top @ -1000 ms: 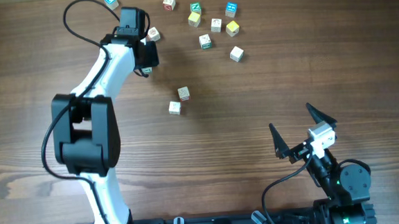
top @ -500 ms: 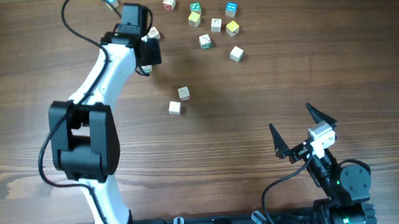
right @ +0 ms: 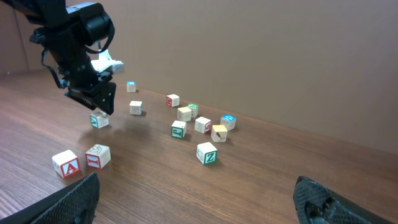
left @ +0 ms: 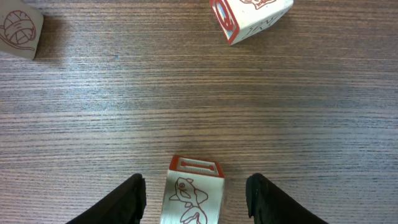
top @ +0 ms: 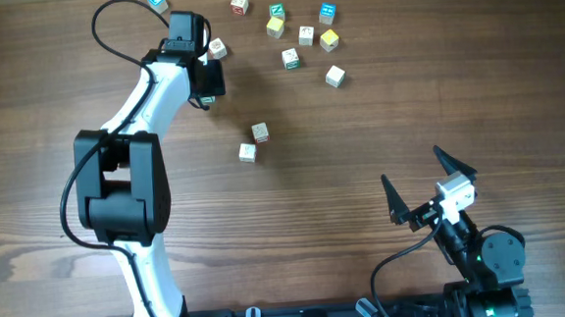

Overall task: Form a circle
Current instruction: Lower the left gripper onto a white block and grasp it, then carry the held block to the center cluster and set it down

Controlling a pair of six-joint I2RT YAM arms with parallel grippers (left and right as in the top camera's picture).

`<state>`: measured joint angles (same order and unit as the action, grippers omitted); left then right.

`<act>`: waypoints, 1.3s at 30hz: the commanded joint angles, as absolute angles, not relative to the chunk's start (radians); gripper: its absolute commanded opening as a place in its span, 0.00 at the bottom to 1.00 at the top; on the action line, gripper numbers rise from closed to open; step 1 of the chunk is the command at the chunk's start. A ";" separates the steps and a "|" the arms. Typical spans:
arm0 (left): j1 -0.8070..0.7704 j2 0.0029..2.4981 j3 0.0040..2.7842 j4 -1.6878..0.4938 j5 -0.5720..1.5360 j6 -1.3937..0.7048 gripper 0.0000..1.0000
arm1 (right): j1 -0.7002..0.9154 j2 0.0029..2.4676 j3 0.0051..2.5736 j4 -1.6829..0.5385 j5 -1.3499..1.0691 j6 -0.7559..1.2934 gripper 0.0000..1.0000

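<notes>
though cut off below, a red-printed cube (left: 193,199) sits untouched between parted left fingers (left: 122,202) | right fingers (right: 69,202) wide

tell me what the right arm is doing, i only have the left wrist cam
Observer: The right gripper sits at the near right of the table, jaws wide open and empty, well away from every cube.
Operator: any ring out there yet
Observer: No. Overhead shows a loose cluster of cubes at the far edge, scattered, not in a ring.
Operator: anything behind my gripper
Observer: One pale cube lies on the far side of the left gripper, close beside its wrist.
</notes>
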<state>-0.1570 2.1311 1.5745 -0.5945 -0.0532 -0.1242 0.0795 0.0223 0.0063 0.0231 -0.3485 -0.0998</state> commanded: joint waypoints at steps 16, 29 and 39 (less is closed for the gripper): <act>-0.159 2.173 1.530 -0.541 -0.038 -0.112 0.36 | 0.082 0.018 0.005 0.028 -0.358 -0.105 1.00; -0.194 1.970 1.530 -0.601 -0.037 -0.111 0.30 | 0.082 0.018 0.005 0.028 -0.357 -0.105 1.00; -0.418 1.893 1.530 -0.748 -0.038 -0.081 0.30 | 0.082 0.018 0.005 0.028 -0.358 -0.105 1.00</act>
